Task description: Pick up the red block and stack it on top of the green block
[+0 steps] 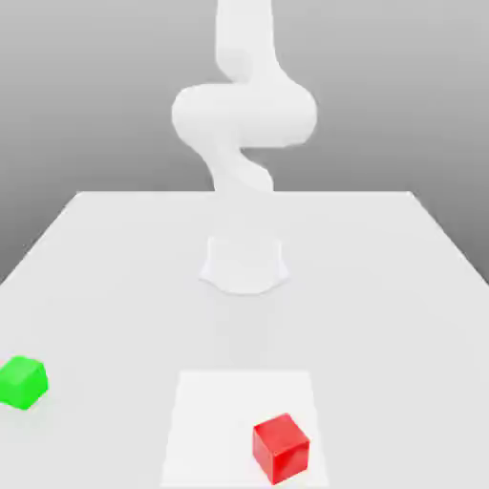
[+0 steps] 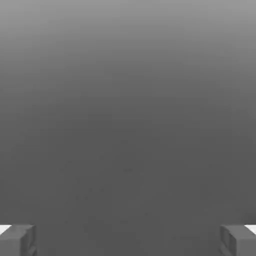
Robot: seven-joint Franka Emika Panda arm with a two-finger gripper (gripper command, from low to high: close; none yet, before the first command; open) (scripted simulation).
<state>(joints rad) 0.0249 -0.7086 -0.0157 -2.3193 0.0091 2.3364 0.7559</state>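
The red block [image 1: 281, 447], a small bright cube, rests on the table near the front, a little toward the exterior view's right. The green block [image 1: 22, 382] lies far off at the exterior view's left edge, well apart from the red one. In the hand view my gripper [image 2: 128, 241] is open: its two grey fingertips [image 2: 19, 240] stand wide apart with nothing between them, facing a plain grey backdrop. The white arm [image 1: 244, 115] rises in a curl above its base and leaves the exterior view at the top.
The arm's round base [image 1: 244, 265] stands at the middle of the white table [image 1: 382, 287]. A lighter square patch [image 1: 220, 420] lies under the red block. The table's far edge runs behind the base.
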